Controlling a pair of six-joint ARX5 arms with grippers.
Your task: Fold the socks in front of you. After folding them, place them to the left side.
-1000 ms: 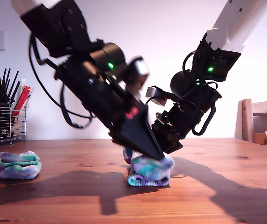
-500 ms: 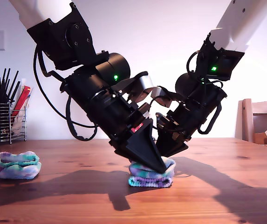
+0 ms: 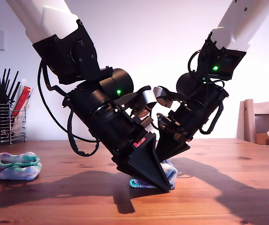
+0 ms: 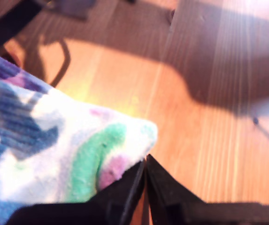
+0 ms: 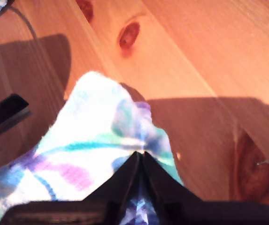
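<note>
Exterior view: the left-hand arm has dropped lower, flattening the sock (image 3: pixel 169 172).

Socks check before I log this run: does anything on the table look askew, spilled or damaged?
Nothing stands out. One folded sock bundle lies neatly at the exterior view's left; the other sock bundle sits mid-table under both hands, apparently intact.

Bright backlight, long table (image 3: pixel 228 187) shadows; wrist views blurred, overexposed.

Folded tie-dyed sock (image 3: pixel 168 172) mid-table; another, seemingly folded (image 3: pixel 16 165), lies apart.
</note>
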